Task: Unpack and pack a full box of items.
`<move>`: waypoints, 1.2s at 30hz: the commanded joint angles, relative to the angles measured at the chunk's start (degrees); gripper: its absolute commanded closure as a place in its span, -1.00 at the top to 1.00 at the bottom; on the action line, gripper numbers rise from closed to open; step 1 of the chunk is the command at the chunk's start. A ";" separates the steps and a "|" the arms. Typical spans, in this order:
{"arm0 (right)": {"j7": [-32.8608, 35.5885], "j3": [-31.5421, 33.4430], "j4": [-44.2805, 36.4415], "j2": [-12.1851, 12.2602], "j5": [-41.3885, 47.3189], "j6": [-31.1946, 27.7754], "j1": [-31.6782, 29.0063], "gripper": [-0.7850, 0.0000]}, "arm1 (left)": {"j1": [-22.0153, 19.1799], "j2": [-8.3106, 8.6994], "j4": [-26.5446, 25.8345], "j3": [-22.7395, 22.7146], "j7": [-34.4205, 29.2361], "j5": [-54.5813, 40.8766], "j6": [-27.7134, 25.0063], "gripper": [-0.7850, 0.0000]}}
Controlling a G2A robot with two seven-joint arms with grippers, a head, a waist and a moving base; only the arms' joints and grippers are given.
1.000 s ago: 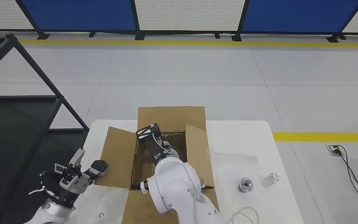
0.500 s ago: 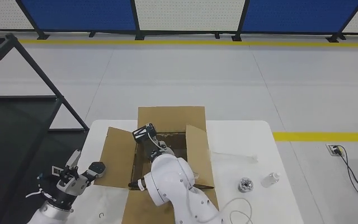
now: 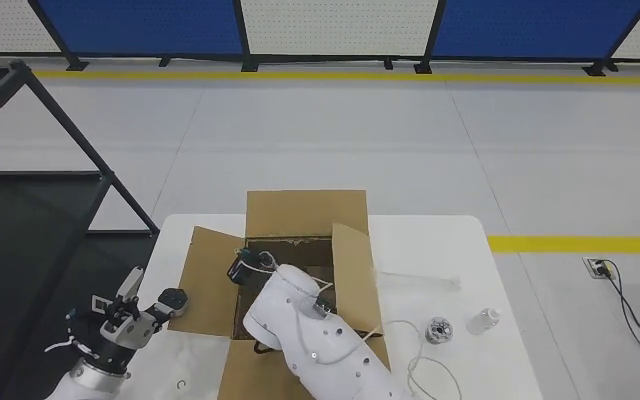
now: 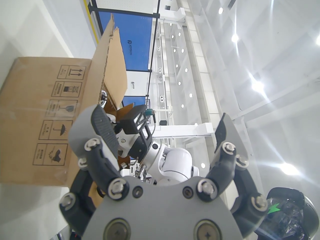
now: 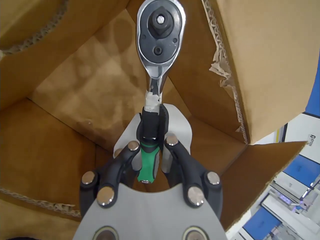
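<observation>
Right hand (image 5: 152, 126) pinches the ratchet wrench (image 5: 160, 26) by its black-green handle, with the head inside the open cardboard box (image 3: 305, 208). Left hand (image 4: 162, 123) is spread and empty, just beside the box's left flap at the table (image 3: 430, 250) edge. Small bottle (image 3: 483, 320) sits on the table, right of the box.

White arm (image 3: 305, 335), grey screw-studded end effector (image 4: 162, 123)

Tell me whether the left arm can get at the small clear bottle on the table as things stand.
Probably not. The left hand sits open at the table's opposite edge; the box, with the right arm in it, stands between it and the bottle.
</observation>
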 commanded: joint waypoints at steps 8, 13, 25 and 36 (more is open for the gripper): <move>2.45 -0.10 2.86 -0.52 1.05 -0.96 1.75 -1.00 | -0.31 -0.10 -0.09 0.15 0.39 0.38 0.23 1.00; 0.33 0.03 4.43 -0.34 0.07 -1.03 0.90 -1.00 | -0.66 -0.17 0.01 0.46 0.45 0.52 0.24 1.00; -3.51 -0.28 20.16 -2.38 2.15 -1.54 6.37 -1.00 | -0.42 -0.29 0.21 -0.15 0.49 0.33 0.03 1.00; -9.86 -0.44 31.46 -4.40 4.49 0.90 10.44 -0.84 | -0.62 -0.38 0.26 -0.17 0.32 0.56 0.05 1.00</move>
